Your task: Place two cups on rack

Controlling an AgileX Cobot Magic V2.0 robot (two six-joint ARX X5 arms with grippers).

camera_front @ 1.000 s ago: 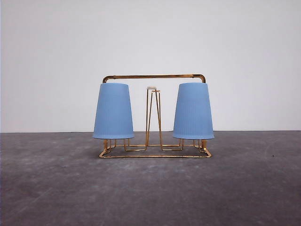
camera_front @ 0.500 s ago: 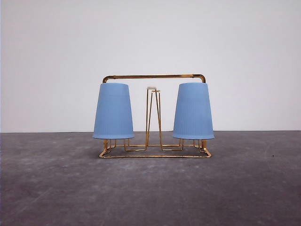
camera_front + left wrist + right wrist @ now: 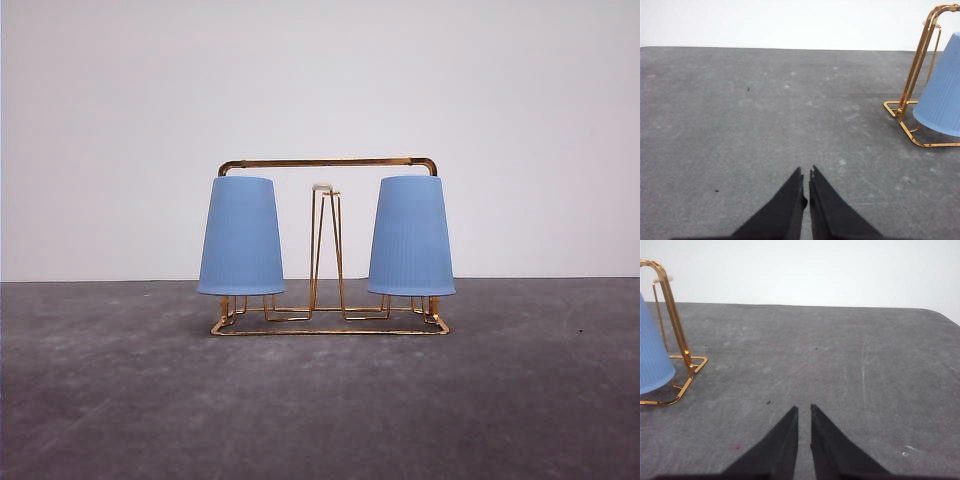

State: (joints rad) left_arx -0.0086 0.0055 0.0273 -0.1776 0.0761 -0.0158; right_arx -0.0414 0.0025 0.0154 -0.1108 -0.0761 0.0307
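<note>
Both cups [image 3: 241, 236] [image 3: 411, 236] sit inverted on rack [image 3: 328, 163] prongs; left gripper [image 3: 806, 176] and right gripper [image 3: 804, 412] closed, empty, well apart either side; task looks done

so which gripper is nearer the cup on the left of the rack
Left. The left gripper sits on that cup's side of the rack; the right gripper is off the rack's other end, beside the other cup.

Surface [image 3: 120, 400]: dark grey, mottled, lower frame. Gold wire rack [image 3: 328, 327] rests directly on it, centre frame, base flat.
</note>
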